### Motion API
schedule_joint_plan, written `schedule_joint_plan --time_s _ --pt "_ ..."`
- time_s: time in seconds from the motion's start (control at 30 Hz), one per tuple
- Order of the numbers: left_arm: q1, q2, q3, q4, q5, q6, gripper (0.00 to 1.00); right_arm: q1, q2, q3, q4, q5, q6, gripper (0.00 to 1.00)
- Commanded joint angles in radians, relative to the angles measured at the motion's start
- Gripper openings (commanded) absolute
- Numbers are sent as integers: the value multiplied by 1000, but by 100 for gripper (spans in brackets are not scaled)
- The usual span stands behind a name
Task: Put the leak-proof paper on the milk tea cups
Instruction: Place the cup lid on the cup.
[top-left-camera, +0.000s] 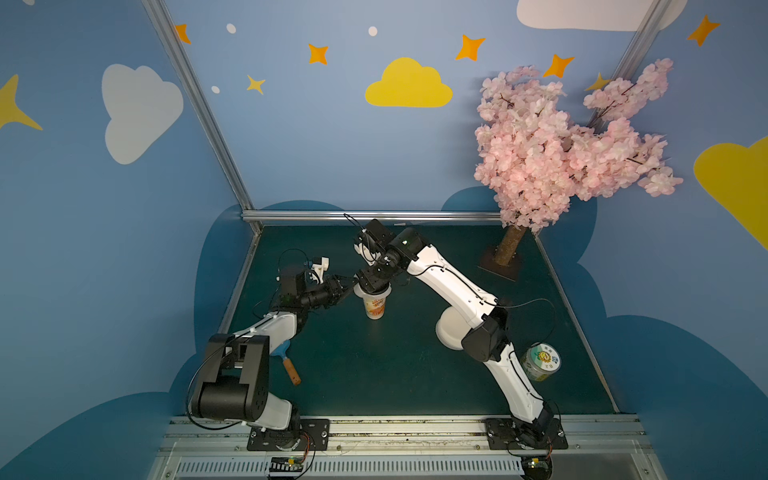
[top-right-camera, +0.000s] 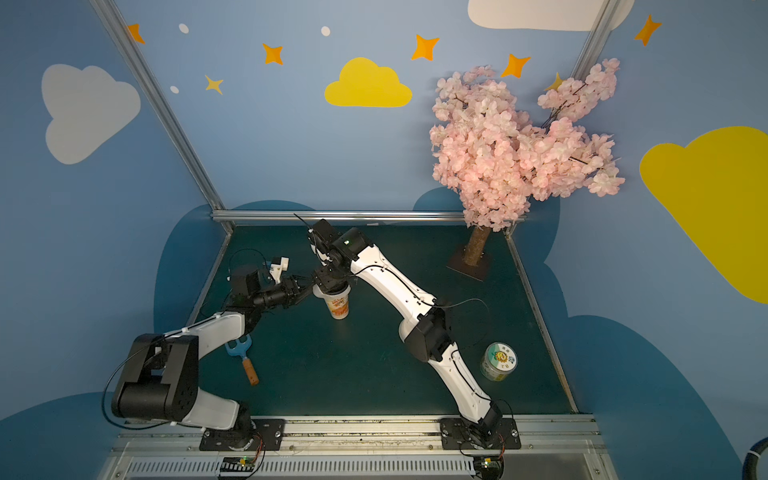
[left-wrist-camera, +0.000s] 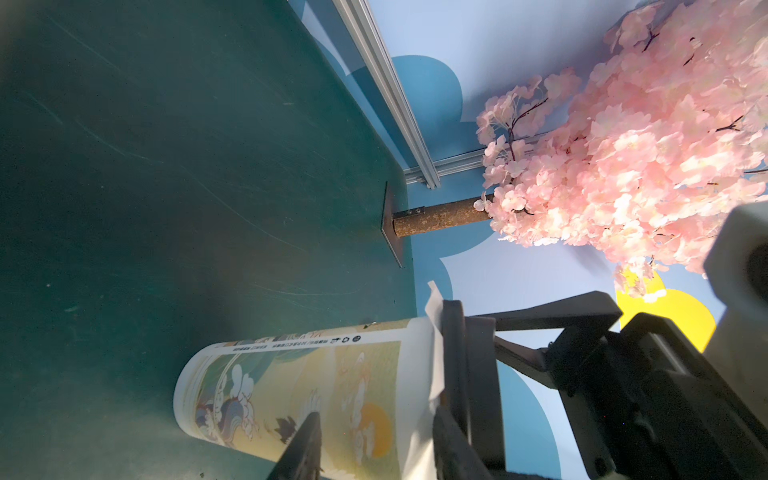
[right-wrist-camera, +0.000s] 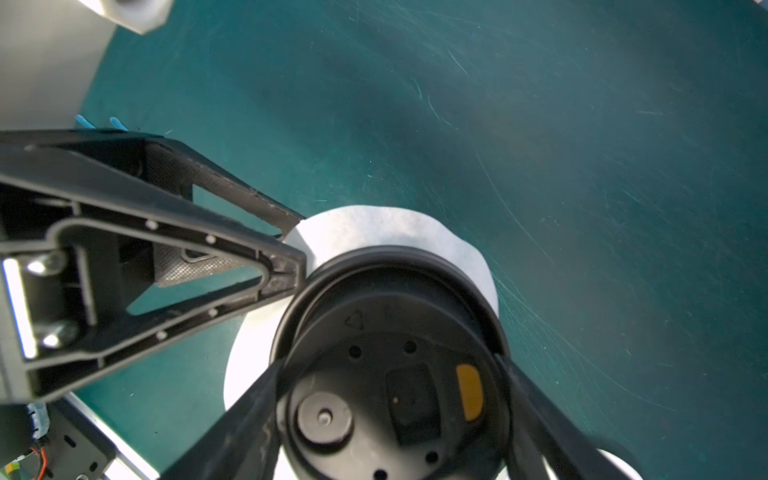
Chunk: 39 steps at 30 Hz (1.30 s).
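The milk tea cup (top-left-camera: 375, 308) (top-right-camera: 340, 308) stands upright mid-table, white with orange print. The leak-proof paper (right-wrist-camera: 374, 228) (left-wrist-camera: 432, 357) is draped over its mouth, its edge hanging down round the rim. A black round lid (right-wrist-camera: 374, 316) sits on top of the paper. My right gripper (right-wrist-camera: 390, 361) (top-left-camera: 374, 282) reaches down from above, fingers wide apart and close against the lid's two sides. My left gripper (left-wrist-camera: 376, 415) (right-wrist-camera: 299, 245) (top-left-camera: 348, 289) comes in from the left, jaws apart. One finger is beside the cup's wall, the other at the lid's rim.
A green-and-white can (top-left-camera: 540, 360) (top-right-camera: 498, 361) stands at the front right beside my right arm. A blue tool with a wooden handle (top-left-camera: 286, 361) (top-right-camera: 245, 363) lies by my left arm. A pink blossom tree (top-left-camera: 561, 145) on a base plate (top-left-camera: 500, 266) fills the back right corner.
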Motion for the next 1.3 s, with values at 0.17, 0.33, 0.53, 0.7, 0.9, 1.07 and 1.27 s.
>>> schedule_joint_plan --time_s 0.17,0.33,0.53,0.7,0.9,1.07,1.27 --pt "-3 2 20 12 21 7 44 5 -15 3 -1 -41 3 83" --pt "-3 5 23 10 23 9 44 4 -11 -24 2 -29 3 83" --pt "-2 11 22 9 25 12 43 4 -14 -94 10 -20 13 83" --pt "-3 14 25 10 26 12 43 3 -14 -131 8 -33 21 83" --pt "-2 17 24 6 26 15 44 -3 -16 -142 8 -59 29 83" --pt "-3 19 25 7 31 18 43 -13 -51 -142 29 -83 46 84" --pt "-2 16 25 3 32 20 44 -16 -69 -147 53 -134 45 84"
